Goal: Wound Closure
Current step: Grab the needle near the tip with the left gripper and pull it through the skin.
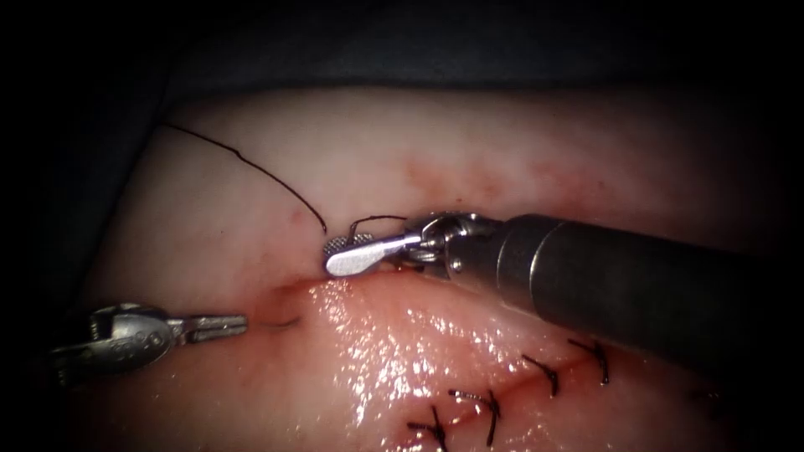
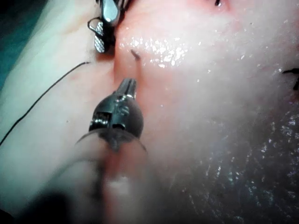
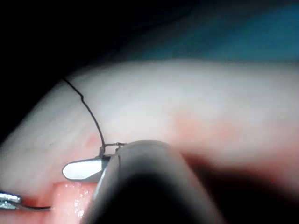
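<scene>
Needle, seemingly clamped by left fingers, sits in tissue; right fingers apart, empty, beside cut.

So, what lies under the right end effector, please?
The end of the cut in the tissue shows beside the right end effector; beneath its open, empty jaws is covered. The left end effector holds the needle, partly buried.

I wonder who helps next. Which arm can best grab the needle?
Probably left. The left end effector, shut, already seems to hold the needle poking from the tissue at the left end of the cut. The right end effector is open, holding nothing, beside the thread.
</scene>
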Motion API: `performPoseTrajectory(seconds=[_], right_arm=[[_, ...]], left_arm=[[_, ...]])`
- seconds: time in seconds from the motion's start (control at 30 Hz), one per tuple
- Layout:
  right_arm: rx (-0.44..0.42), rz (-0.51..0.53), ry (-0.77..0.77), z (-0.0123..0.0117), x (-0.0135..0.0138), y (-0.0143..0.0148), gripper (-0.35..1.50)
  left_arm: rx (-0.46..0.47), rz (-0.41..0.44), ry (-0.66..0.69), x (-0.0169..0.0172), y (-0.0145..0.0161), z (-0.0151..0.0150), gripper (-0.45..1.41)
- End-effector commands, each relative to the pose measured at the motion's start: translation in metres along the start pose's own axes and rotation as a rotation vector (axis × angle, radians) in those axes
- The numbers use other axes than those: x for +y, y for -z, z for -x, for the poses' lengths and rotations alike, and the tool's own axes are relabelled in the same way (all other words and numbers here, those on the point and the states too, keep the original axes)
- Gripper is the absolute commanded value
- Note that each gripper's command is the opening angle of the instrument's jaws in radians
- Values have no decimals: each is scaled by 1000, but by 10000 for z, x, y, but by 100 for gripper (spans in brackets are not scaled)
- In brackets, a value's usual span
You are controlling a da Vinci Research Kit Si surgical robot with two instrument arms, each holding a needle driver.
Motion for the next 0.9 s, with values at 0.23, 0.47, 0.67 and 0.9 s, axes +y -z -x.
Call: performPoseTrajectory(seconds=[0.23,0.47,0.67,0.9], right_arm=[[-6,-5,29,-6,8,-1,108],[-13,-7,40,0,9,1,106],[-20,-8,47,7,12,3,103],[-20,-7,49,8,16,5,99]], left_arm=[[200,136,19,-11,-20,2,-8],[235,167,46,-20,-35,3,7],[239,168,68,-24,-53,5,14],[286,203,68,-24,-65,-2,-13]])
